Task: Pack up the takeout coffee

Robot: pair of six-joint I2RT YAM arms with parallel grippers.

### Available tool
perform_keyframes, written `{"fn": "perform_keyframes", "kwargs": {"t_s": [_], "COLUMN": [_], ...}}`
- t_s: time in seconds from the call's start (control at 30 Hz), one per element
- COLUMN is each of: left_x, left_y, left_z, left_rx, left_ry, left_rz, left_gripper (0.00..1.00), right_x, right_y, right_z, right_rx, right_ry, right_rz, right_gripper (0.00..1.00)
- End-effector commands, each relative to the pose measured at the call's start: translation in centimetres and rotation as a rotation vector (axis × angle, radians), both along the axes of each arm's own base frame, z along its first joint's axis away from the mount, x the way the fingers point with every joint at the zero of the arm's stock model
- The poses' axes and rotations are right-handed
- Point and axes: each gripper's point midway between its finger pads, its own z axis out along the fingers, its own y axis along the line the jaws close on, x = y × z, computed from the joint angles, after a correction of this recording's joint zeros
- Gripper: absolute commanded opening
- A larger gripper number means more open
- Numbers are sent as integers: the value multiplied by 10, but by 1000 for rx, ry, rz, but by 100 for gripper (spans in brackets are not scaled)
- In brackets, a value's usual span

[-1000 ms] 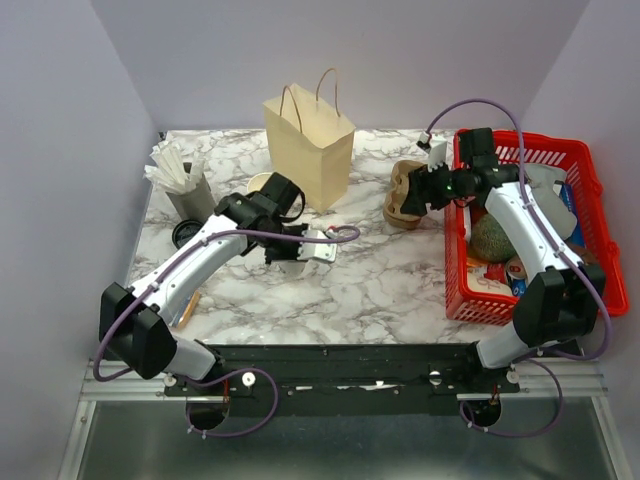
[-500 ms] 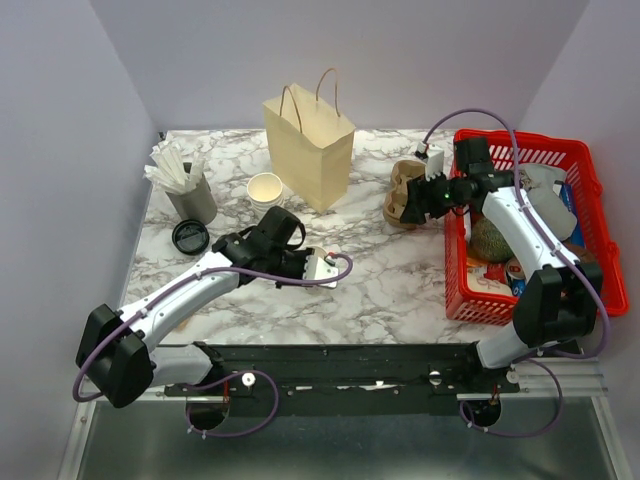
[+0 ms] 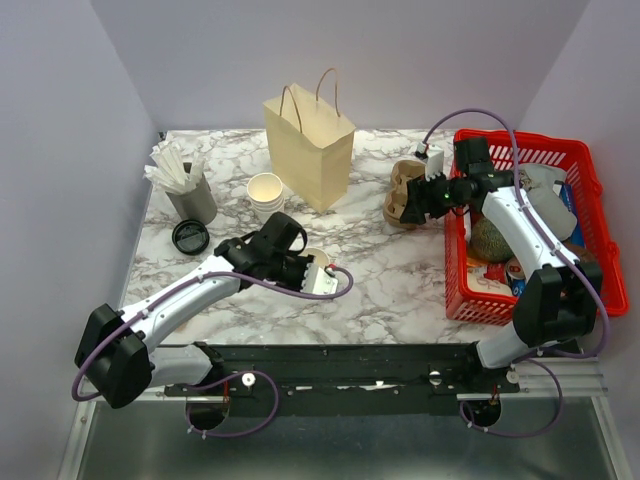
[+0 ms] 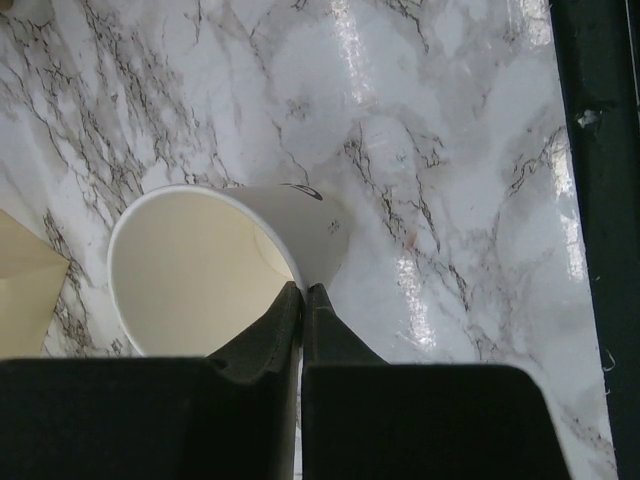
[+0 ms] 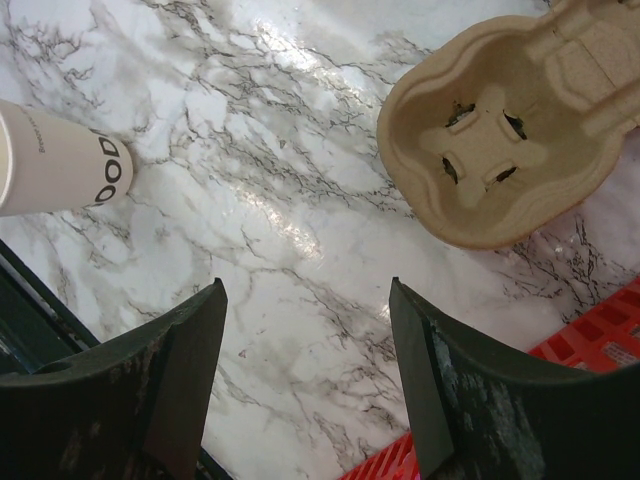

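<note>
White lidless cup [image 4: 200, 270] rim-pinched in left gripper [image 4: 302, 288], shifted toward 6 o'clock; right gripper [image 5: 305, 285] agape, empty, above open marble [image 5: 300, 200].

The marbled white worktop [image 3: 400, 280] carries a tan paper bag [image 3: 312, 150] standing upright at the back. Just left of the bag is a stack of lidless white cups [image 3: 265, 190], then a grey holder [image 3: 195, 203] of white sticks, with a loose black lid [image 3: 188, 235] in front of the holder. A pulp cup carrier [image 3: 403, 195] lies right of centre, beside a red basket [image 3: 458, 270]. Near the front, the left hand [image 4: 302, 295] pinches the rim of a single lidless cup [image 4: 200, 270]; whether its base touches the worktop is unclear.
</note>
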Motion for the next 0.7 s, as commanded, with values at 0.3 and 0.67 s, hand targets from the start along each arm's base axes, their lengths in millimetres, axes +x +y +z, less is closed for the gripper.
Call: {"fn": "perform_keyframes", "kwargs": {"t_s": [0.3, 0.67], "left_x": [-8, 0], "left_y": [19, 23], "left_z": [-4, 15], "left_rx": [95, 75], "left_ry": [-29, -109], "left_rz": [-52, -22], "left_gripper": [0, 56], "right_x": [1, 6], "right_y": [6, 9], "right_z": [-1, 1], "right_rx": [24, 26], "right_ry": [10, 13], "right_rz": [13, 25], "right_gripper": [75, 75]}}
